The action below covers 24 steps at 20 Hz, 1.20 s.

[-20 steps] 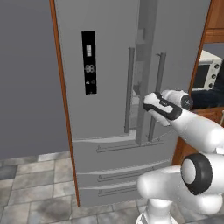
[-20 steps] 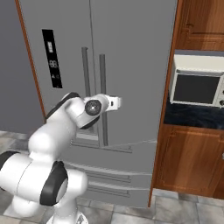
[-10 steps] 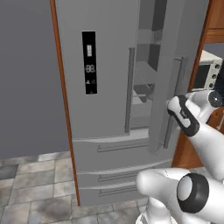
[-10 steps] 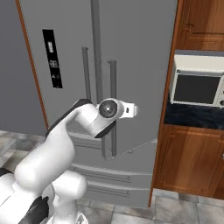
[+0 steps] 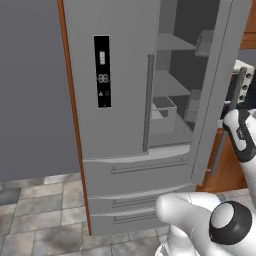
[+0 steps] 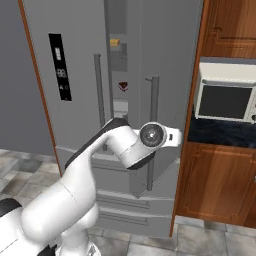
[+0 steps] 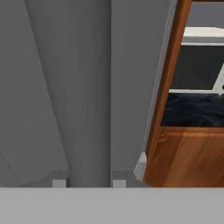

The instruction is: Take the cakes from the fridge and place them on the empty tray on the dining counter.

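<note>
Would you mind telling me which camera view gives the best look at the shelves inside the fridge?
The left base view: past the swung-out right door it looks straight onto the fridge's shelves and a bin. The right base view gives a narrow slit of interior between the doors. The hand view shows a grey door handle up close.

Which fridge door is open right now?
The right door. It is swung outward, showing shelves and a bin inside. The left door, the one with the black display, sits shut and flush above the drawers.
</note>
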Motion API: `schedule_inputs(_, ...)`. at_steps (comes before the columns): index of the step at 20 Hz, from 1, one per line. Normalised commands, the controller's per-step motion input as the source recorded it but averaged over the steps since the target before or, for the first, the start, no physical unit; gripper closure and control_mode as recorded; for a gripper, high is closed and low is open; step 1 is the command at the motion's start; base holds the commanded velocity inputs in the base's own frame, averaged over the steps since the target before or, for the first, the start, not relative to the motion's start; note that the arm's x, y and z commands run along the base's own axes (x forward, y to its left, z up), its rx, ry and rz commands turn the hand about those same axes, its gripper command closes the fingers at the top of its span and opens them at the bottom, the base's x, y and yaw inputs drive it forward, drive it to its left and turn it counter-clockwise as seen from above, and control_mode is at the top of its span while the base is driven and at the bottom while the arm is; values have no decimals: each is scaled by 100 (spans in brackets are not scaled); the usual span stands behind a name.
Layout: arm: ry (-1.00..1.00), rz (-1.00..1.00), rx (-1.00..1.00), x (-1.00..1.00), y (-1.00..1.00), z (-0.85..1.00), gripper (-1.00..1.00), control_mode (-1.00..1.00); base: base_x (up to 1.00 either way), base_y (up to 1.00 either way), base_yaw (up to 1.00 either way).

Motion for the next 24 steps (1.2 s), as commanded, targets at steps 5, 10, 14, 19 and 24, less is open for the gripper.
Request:
schedule_inputs(5,-8,0,0,-15,-44,-9,-100,-100,0,0,0)
schedule_inputs(10,-5,-1,0,-62,-14,0,-100,-100,0,0,0)
schedule_inputs(14,-18,-5,0,-89,5,4,-100,-100,0,0,0)
schedule_inputs(19,-6,-11,-4,-63,50,7,-100,-100,0,0,0)
schedule_inputs(24,-1,-10,-9,-1,92,8,-100,-100,0,0,0)
